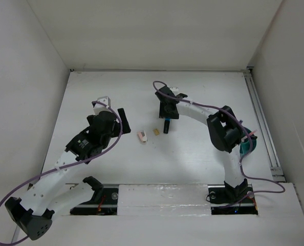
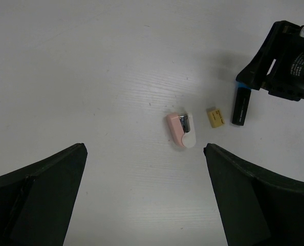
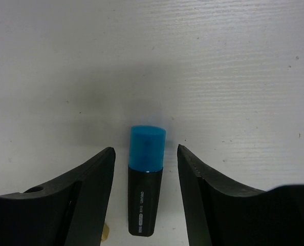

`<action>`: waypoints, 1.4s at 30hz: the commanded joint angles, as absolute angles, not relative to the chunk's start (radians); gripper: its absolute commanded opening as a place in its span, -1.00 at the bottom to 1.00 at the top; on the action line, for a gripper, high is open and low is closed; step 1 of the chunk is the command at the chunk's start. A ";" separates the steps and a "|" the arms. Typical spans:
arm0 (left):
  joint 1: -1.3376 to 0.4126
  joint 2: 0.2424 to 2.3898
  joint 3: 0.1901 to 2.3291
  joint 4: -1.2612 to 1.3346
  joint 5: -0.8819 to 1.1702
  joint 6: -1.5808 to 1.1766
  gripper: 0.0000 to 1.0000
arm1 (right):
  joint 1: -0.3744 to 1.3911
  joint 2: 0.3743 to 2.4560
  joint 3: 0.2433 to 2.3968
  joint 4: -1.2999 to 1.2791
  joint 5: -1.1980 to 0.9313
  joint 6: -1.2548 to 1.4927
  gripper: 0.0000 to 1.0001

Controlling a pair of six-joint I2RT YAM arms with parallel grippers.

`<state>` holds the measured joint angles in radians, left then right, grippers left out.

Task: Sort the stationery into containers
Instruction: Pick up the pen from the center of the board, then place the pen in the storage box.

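A blue-black highlighter (image 3: 146,179) lies on the white table between the open fingers of my right gripper (image 3: 146,159), which straddles it without touching; it also shows in the top view (image 1: 166,125) and the left wrist view (image 2: 241,106). A tan eraser block (image 1: 156,132) (image 2: 215,117) and a pinkish-white mini stapler lie just left of it. My left gripper (image 1: 122,122) (image 2: 144,164) is open and empty, a little short of the pinkish stapler. The teal cup (image 1: 248,143) sits at the right, mostly hidden behind the right arm, with a thin pink pencil (image 1: 251,134) sticking out.
White walls enclose the table on the left, back and right. A metal rail (image 1: 262,123) runs along the right edge. The right arm's purple cable (image 1: 198,105) loops above the table. The arm bases stand at the near edge.
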<state>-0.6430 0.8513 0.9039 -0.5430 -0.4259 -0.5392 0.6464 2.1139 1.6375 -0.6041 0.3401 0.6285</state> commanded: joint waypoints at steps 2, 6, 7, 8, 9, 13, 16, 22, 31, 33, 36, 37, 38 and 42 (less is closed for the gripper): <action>-0.638 0.827 0.934 -0.522 -0.426 -0.528 1.00 | 0.646 2.172 1.680 -0.655 0.356 0.643 0.15; -0.638 0.827 0.934 -0.522 -0.426 -0.528 1.00 | 0.646 2.183 1.680 -0.667 0.356 0.652 0.06; -0.638 0.818 0.934 -0.522 -0.426 -0.528 1.00 | 0.646 2.183 1.669 -0.667 0.356 0.661 -0.01; -0.638 0.818 0.934 -0.522 -0.426 -0.528 1.00 | 0.646 2.192 1.669 -0.655 0.341 0.661 -0.08; -0.638 0.818 0.934 -0.522 -0.417 -0.528 1.00 | 0.646 2.192 1.669 -0.655 0.328 0.661 -0.23; -0.638 0.818 0.934 -0.522 -0.417 -0.528 1.00 | 0.646 2.203 1.669 -0.646 0.310 0.652 -0.60; -0.638 0.808 0.934 -0.522 -0.417 -0.528 1.00 | 0.646 2.212 1.669 -0.646 0.288 0.641 -1.00; -0.638 0.808 0.934 -0.522 -0.417 -0.528 1.00 | 0.609 2.142 1.719 -0.637 0.250 0.586 -1.00; -0.638 0.788 0.925 -0.522 -0.426 -0.528 1.00 | 0.344 1.622 1.412 -0.358 0.466 0.552 -1.00; -0.638 0.788 0.925 -0.522 -0.426 -0.528 1.00 | 0.296 1.502 1.343 -0.298 0.526 0.552 -1.00; -0.638 0.779 0.925 -0.512 -0.426 -0.528 1.00 | 0.229 1.387 1.227 -0.288 0.722 0.552 -1.00; -0.638 0.779 0.925 -0.512 -0.426 -0.528 1.00 | 0.213 1.359 1.203 -0.288 0.794 0.566 -1.00; -0.638 0.779 0.925 -0.512 -0.426 -0.528 1.00 | 0.193 1.332 1.154 -0.288 0.830 0.566 -1.00; -0.638 0.779 0.925 -0.512 -0.426 -0.528 1.00 | 0.152 1.226 1.100 -0.391 1.067 0.664 -1.00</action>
<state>-0.6430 0.7910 0.9039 -0.5404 -0.4191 -0.5388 0.1825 1.2469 1.1278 -0.3271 0.8360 0.5919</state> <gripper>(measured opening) 0.997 0.363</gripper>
